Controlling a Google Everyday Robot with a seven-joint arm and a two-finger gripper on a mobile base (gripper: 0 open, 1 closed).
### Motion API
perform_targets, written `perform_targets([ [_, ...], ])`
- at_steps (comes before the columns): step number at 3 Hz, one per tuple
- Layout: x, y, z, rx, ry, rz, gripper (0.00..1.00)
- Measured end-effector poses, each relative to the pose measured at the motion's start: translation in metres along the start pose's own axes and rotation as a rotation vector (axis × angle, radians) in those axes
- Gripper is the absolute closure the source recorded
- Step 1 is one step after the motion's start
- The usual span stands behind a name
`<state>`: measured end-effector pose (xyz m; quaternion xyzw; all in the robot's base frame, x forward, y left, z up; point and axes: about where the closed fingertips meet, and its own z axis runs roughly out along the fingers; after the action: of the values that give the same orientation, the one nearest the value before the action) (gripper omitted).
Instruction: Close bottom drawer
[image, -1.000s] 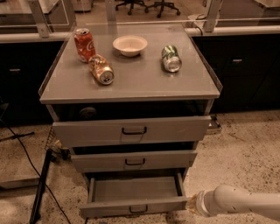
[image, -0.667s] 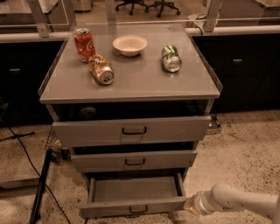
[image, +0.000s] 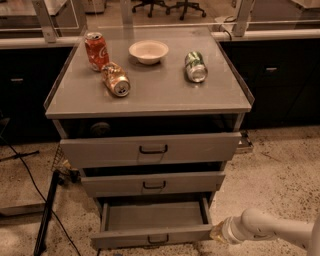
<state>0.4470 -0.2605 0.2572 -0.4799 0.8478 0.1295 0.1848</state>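
Observation:
The bottom drawer (image: 152, 235) is the lowest of three grey cabinet drawers. It stands pulled out, showing its shallow bare tray (image: 155, 216) and a small dark loop handle (image: 158, 239) on its low front panel. My white arm (image: 272, 229) comes in from the lower right. The gripper (image: 216, 233) sits at the right end of the drawer's front panel, close to or touching it. Its tip is a small yellowish blur against the panel's corner.
The middle drawer (image: 152, 184) and top drawer (image: 150, 149) stand slightly out. On the cabinet top sit a white bowl (image: 148, 51), an upright red can (image: 96, 50), a lying orange can (image: 115, 79) and a lying green can (image: 195, 66). A dark stand (image: 46, 215) leans at left.
My arm and gripper have crept a little to the left, closer against the right end of the bottom drawer's front. The drawer still stands about as far out.

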Motion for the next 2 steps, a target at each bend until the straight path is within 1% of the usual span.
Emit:
perform_targets([
  [1,0.018,0.009,0.038,-0.056,-0.001,0.019,1.0],
  [2,0.036,0.023,0.085,-0.127,-0.025,0.041,1.0],
])
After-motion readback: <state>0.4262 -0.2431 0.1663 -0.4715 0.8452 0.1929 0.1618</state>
